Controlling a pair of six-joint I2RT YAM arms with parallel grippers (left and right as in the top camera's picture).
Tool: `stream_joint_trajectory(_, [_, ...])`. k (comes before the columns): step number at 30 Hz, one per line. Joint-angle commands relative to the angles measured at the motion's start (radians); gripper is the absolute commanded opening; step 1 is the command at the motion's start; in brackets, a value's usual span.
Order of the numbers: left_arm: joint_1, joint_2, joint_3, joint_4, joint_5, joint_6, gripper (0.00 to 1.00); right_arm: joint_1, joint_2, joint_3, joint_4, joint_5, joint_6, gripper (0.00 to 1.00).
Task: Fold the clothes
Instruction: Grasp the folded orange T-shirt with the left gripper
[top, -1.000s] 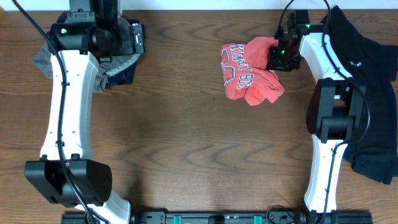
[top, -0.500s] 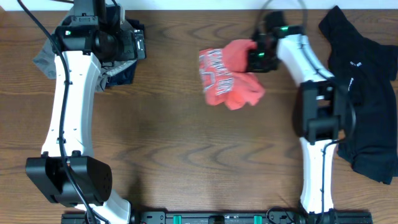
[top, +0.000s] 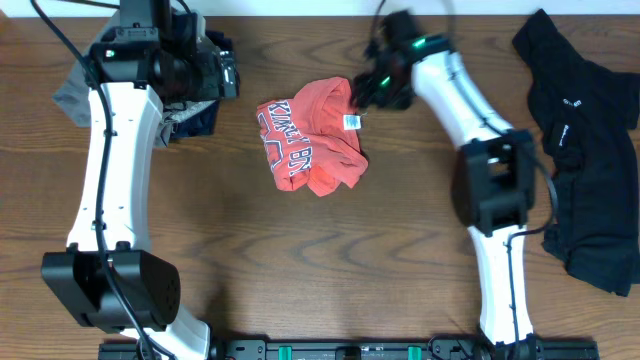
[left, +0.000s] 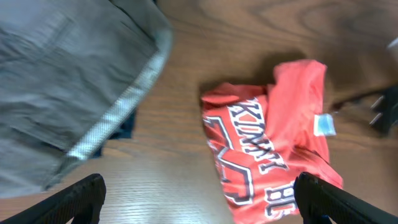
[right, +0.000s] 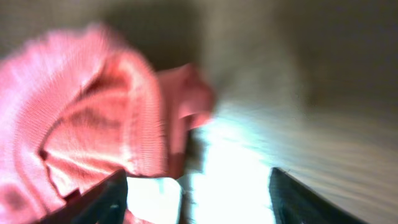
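The coral-red T-shirt (top: 315, 145) lies crumpled at the table's upper middle, lettering up, with a white tag showing. It also shows in the left wrist view (left: 267, 155) and the right wrist view (right: 81, 124). My right gripper (top: 368, 88) is at the shirt's upper right edge. Its jaws (right: 196, 199) are open, with the shirt's fabric at the left finger. My left gripper (top: 228, 75) is open and empty (left: 199, 199), high over bare wood between the grey-khaki shorts (left: 62, 81) and the red shirt.
The grey-khaki shorts (top: 75, 95) and a navy piece (top: 200, 120) lie at the back left under my left arm. A black shirt (top: 590, 150) is spread along the right edge. The table is dark wood (top: 300, 270).
My right arm swung left and carried the red T-shirt from the upper right toward the table's middle. The left arm has hardly moved.
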Motion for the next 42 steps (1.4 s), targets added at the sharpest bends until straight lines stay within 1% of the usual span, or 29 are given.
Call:
stream_joint_trajectory(1, [-0.031, 0.014, -0.060, -0.004, 0.060, 0.013, 0.98, -0.103, -0.043, 0.101, -0.030, 0.004, -0.014, 0.74])
stream_joint_trajectory(3, [-0.056, 0.014, -0.110, 0.005, 0.061, 0.007, 0.98, -0.151, -0.047, 0.137, -0.050, 0.004, -0.036, 0.75])
stream_joint_trajectory(5, [-0.086, 0.014, -0.174, 0.033, 0.101, 0.004, 0.98, -0.192, -0.047, 0.148, -0.061, 0.004, -0.043, 0.75])
stream_joint_trajectory(8, [-0.135, 0.015, -0.272, 0.112, 0.162, 0.005, 0.98, -0.240, -0.046, 0.141, -0.080, 0.004, -0.043, 0.75])
stream_joint_trajectory(12, [-0.205, 0.015, -0.370, 0.207, 0.164, 0.004, 0.98, -0.279, -0.046, 0.124, -0.101, 0.004, -0.046, 0.75])
stream_joint_trajectory(16, [-0.260, 0.018, -0.416, 0.241, 0.151, -0.003, 0.98, -0.285, -0.046, 0.108, -0.108, 0.005, -0.064, 0.75])
stream_joint_trajectory(18, [-0.275, 0.028, -0.431, 0.250, 0.149, -0.026, 0.98, -0.284, -0.046, 0.102, -0.108, 0.014, -0.065, 0.75])
stream_joint_trajectory(19, [-0.281, 0.038, -0.436, 0.250, 0.150, -0.040, 0.98, -0.283, -0.046, 0.100, -0.108, 0.020, -0.065, 0.75])
stream_joint_trajectory(24, [-0.297, 0.107, -0.439, 0.246, 0.146, -0.036, 0.98, -0.280, -0.046, 0.095, -0.100, 0.026, -0.065, 0.76])
stream_joint_trajectory(26, [-0.296, 0.132, -0.439, 0.251, 0.078, -0.027, 0.98, -0.280, -0.046, 0.095, -0.100, 0.038, -0.066, 0.76])
stream_joint_trajectory(30, [-0.276, 0.163, -0.439, 0.267, -0.134, -0.026, 0.98, -0.280, -0.046, 0.095, -0.102, 0.048, -0.084, 0.77])
stream_joint_trajectory(32, [-0.261, 0.166, -0.439, 0.276, -0.182, 0.008, 0.98, -0.280, -0.046, 0.095, -0.101, 0.050, -0.088, 0.78])
stream_joint_trajectory(36, [-0.234, 0.166, -0.439, 0.305, -0.237, 0.164, 0.98, -0.280, -0.046, 0.095, -0.100, 0.050, -0.088, 0.79])
stream_joint_trajectory(39, [-0.225, 0.166, -0.439, 0.336, -0.246, 0.294, 0.98, -0.280, -0.045, 0.095, -0.097, 0.050, -0.088, 0.79])
stream_joint_trajectory(41, [-0.225, 0.166, -0.437, 0.359, -0.265, 0.354, 0.98, -0.280, -0.046, 0.095, -0.097, 0.050, -0.088, 0.79])
stream_joint_trajectory(42, [-0.225, 0.166, -0.432, 0.367, -0.282, 0.365, 0.98, -0.280, -0.045, 0.095, -0.097, 0.050, -0.088, 0.80])
